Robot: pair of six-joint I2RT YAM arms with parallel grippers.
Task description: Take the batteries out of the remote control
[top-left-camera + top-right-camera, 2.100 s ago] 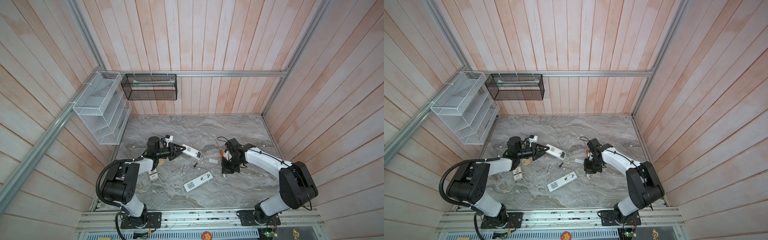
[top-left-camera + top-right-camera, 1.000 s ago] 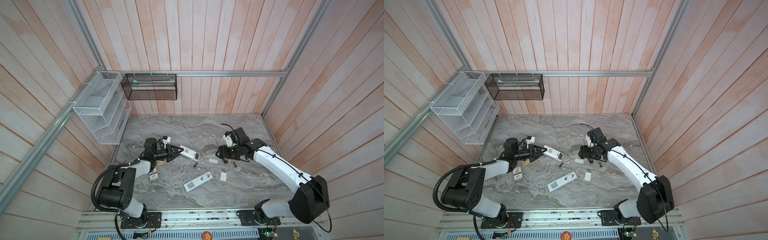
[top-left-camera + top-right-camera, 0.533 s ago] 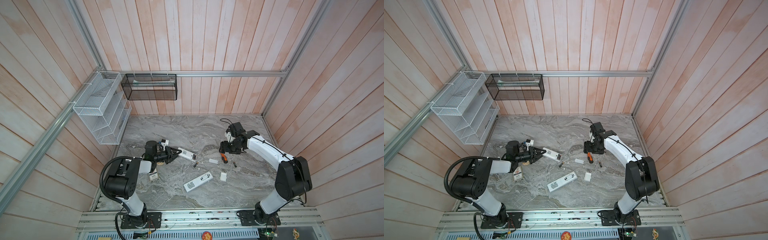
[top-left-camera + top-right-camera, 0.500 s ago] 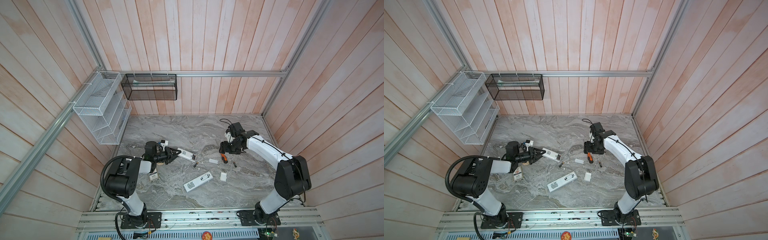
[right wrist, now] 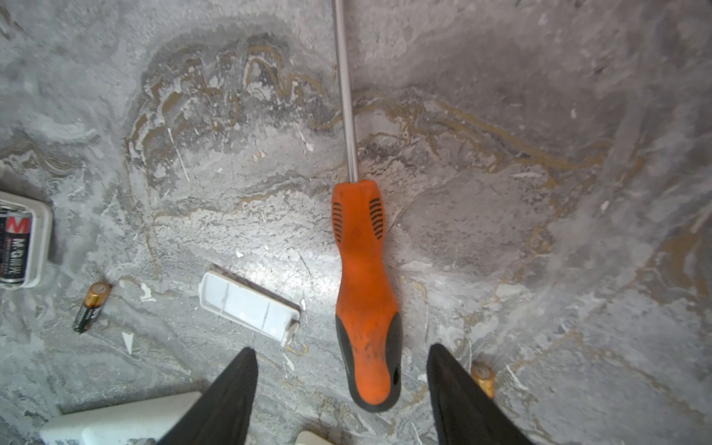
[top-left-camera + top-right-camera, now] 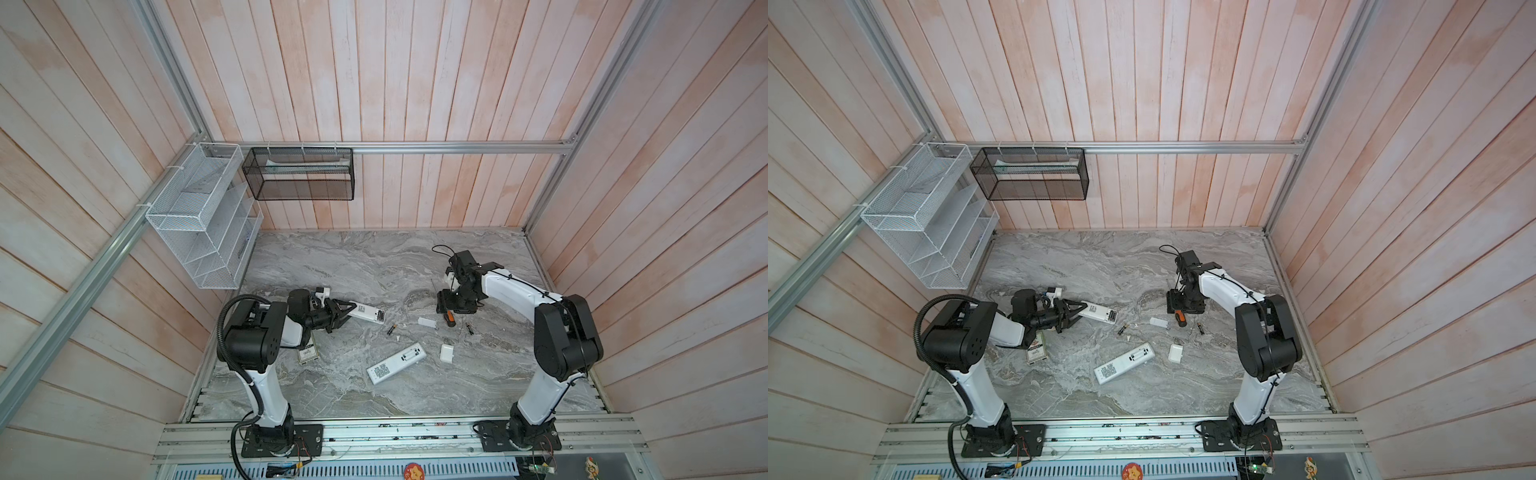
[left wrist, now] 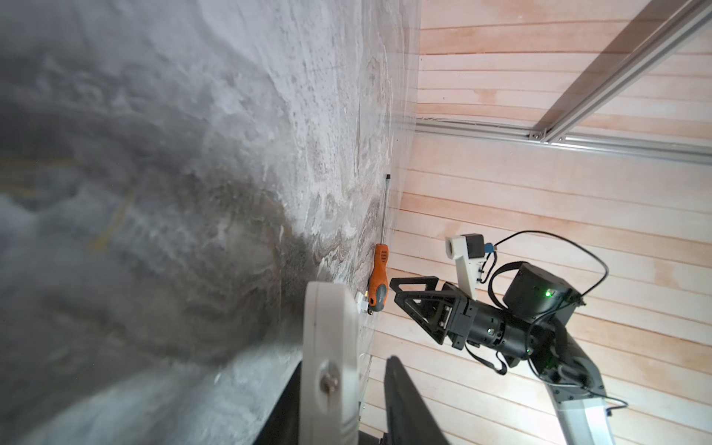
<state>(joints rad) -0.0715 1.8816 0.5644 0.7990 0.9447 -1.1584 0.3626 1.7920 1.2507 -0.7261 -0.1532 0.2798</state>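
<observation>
Right gripper (image 5: 341, 348): jaws wide apart, straddling the butt of the screwdriver (image 5: 364, 293). It lies flat on the table (image 5: 539, 115), and nothing is gripped. Reading: the tool is staged as a pry for the cells.

Left gripper (image 6: 347, 315), left of centre in a top view: jaws parted around the near end of the remote (image 6: 365, 312). Reading: it steadies the remote so the bay faces the right arm. The left wrist view shows a gap between the remote and one finger (image 7: 404, 404), so there is no clamp.

Batteries (image 5: 91, 306): one lies loose past the cover (image 5: 248, 308), and one is beside a right finger. At least one is seated in the remote's open bay.

Only the right wrist view shows that seated cell. In the top views the bay is just a dark patch. Only the top views show the whole second remote (image 6: 397, 363), lower centre, whose bay looks empty.
</observation>
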